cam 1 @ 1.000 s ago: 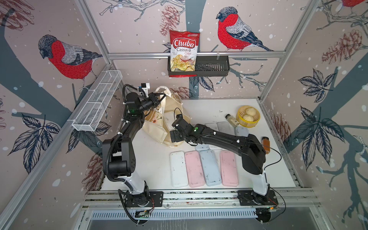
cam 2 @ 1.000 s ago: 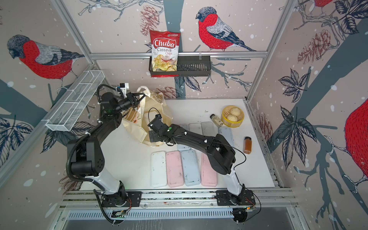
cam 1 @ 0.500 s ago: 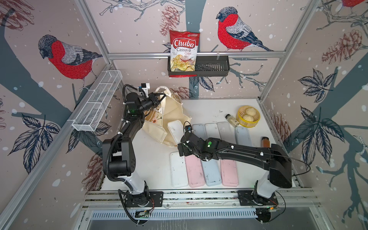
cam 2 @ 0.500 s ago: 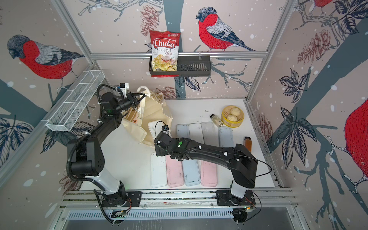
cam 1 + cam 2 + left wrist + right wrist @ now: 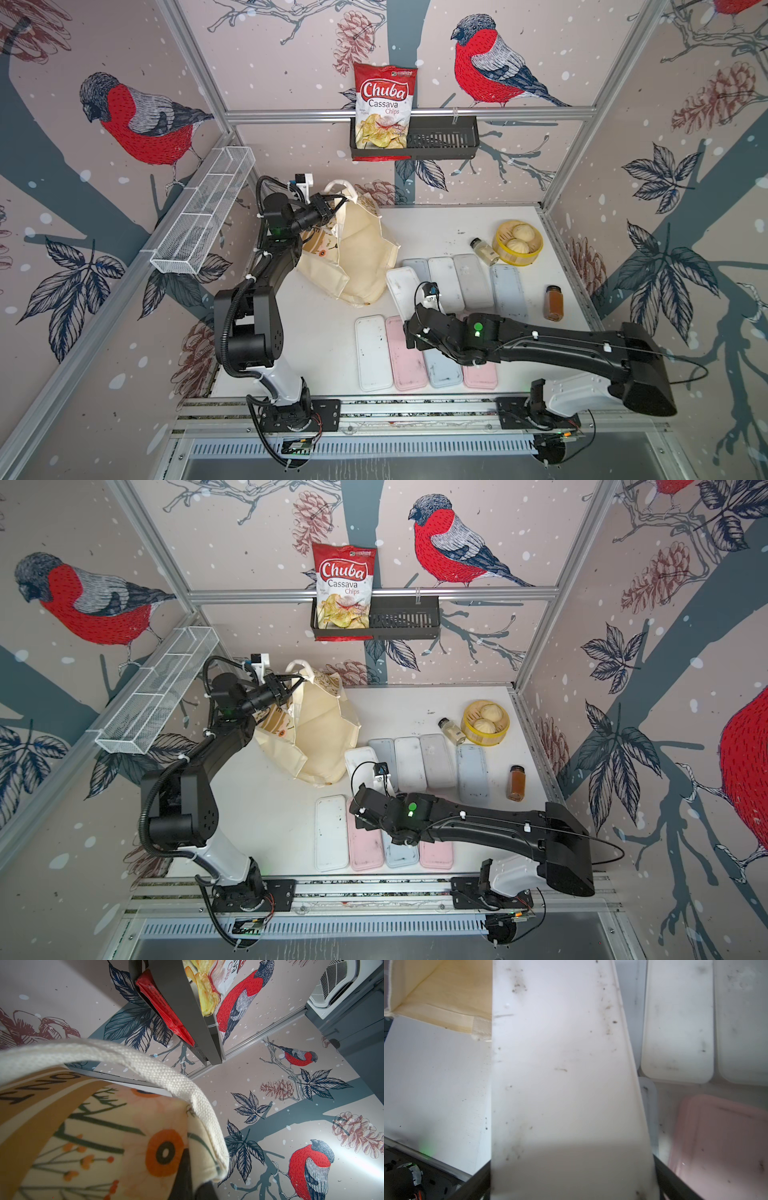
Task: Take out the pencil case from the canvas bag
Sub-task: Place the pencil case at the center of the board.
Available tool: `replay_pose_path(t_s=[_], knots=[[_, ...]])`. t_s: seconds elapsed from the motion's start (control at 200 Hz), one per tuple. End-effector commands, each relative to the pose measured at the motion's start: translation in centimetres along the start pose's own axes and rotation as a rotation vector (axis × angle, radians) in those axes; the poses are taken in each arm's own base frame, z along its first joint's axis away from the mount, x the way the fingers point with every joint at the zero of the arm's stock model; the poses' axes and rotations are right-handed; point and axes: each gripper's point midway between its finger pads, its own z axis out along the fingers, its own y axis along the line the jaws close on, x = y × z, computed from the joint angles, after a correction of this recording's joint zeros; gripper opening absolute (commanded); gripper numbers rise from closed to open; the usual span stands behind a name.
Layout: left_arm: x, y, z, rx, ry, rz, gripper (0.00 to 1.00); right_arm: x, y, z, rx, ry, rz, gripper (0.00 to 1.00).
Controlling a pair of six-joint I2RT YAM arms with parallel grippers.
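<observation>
While the canvas bag [image 5: 357, 249] is pinched at its rim by the closed left hand [image 5: 330, 205], the white pencil case [image 5: 400, 286] (outside the bag, just beside it) is clamped widthwise by the right hand [image 5: 575, 1180].

Left arm [image 5: 266, 282]: bent, raised toward the rear left.
Left hand [image 5: 329, 205]: clamped on the canvas bag [image 5: 361, 249] rim.
Right arm [image 5: 540, 345]: stretched low over the worktop [image 5: 316, 316].
Right hand [image 5: 413, 318]: jaws wide, gripping the white pencil case [image 5: 401, 286].

Pencil case [image 5: 400, 284] right of canvas bag [image 5: 361, 249]
</observation>
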Motion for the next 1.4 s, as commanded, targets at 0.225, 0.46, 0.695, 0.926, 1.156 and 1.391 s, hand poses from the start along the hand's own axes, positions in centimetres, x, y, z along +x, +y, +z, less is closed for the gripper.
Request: replay_pose_path(t_s=[0.225,0.46,0.695,0.926,1.156,1.391], knots=[[0.0,-0.9,0.3,0.021,0.006,0.049,0.0,3.7,-8.9,-3.6,0.259,0.106,0.218,0.6],[0.1,-0.5,0.4,0.017,0.008,0.042,0.0,6.8,-12.6,-5.5,0.406,0.249,0.283,0.6],[0.1,-0.5,0.4,0.018,0.011,0.04,0.0,8.5,-14.8,-5.8,0.432,0.348,0.362,0.6],[0.2,-0.2,0.5,0.014,0.012,0.035,0.0,9.3,-16.5,-5.6,0.468,0.43,0.397,0.61],[0.4,0.0,0.7,0.012,0.018,0.032,0.0,8.6,-16.9,-5.7,0.51,0.45,0.37,0.61],[0.5,0.3,0.8,0.007,0.02,0.029,0.0,9.8,-17.9,-5.6,0.527,0.505,0.366,0.63]])
